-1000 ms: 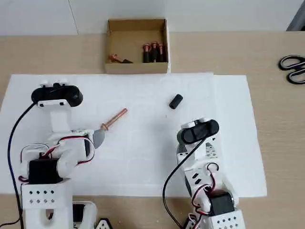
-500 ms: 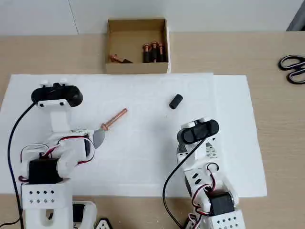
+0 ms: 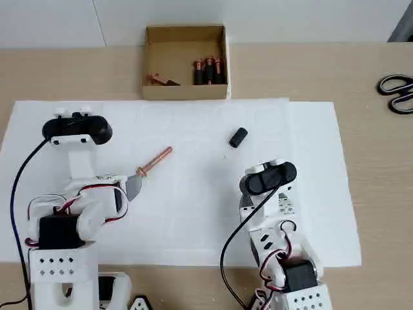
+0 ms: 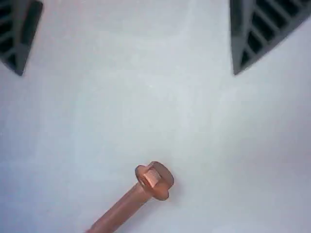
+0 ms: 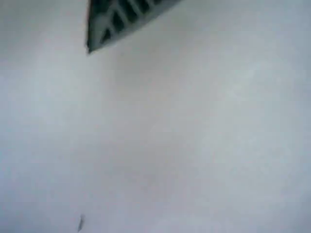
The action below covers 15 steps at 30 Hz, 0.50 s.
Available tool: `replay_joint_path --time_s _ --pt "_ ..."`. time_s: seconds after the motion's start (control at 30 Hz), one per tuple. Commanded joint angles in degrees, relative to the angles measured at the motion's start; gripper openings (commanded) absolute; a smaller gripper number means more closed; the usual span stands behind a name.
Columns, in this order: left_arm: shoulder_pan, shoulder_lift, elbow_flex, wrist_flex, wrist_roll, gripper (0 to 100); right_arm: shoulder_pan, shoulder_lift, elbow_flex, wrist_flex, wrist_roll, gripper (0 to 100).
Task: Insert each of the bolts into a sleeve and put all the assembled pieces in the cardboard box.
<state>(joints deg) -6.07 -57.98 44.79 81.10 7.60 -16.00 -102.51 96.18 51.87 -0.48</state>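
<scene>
**Loose bolt lies just ahead of the open left gripper, on the paper**

We look down on a wooden table point(image 3: 335, 71) with a large sheet of white paper point(image 3: 193, 219) spread across its middle. Two white arms stand at the near edge of the sheet. The left arm point(image 3: 77, 187) is on the left side of the high view and the right arm point(image 3: 268, 194) is on the right.

In its own wrist view, the left gripper point(image 4: 131, 34) is spread wide. Its two dark fingertips sit far apart, with bare paper between them, and it holds nothing. The right gripper point(image 5: 127, 19) hangs over plain paper, and we cannot tell whether it is open or closed.

Beyond the far edge of the paper sits the cardboard box point(image 3: 185, 92), open at the top. Inside it are assembled pieces point(image 3: 208, 71): three side by side toward the right wall and one more lying near the left front corner. A pair of scissors point(image 3: 397, 92) rests at the far right edge of the table, well apart from everything else.

The copper-coloured bolt point(image 3: 155, 161) lies flat on the paper at a slant. Its flanged head is nearest the left gripper, just ahead of the fingertips rather than between them, and its shank points away toward the box. The black sleeve point(image 3: 238, 137) lies on the paper between the right arm and the box, apart from the bolt.
</scene>
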Motion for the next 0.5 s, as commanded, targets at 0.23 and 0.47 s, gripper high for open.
replay_joint_path --time_s 0.23,0.47 --pt "0.2 -0.7 0.7 -1.1 -0.2 26 0.3 -1.2 0.4 0.2 0.2 18.4" --pt "0.2 -0.7 0.9 -1.1 -0.2 26 2.2 -1.4 -0.3 0.0 1.1 18.4"
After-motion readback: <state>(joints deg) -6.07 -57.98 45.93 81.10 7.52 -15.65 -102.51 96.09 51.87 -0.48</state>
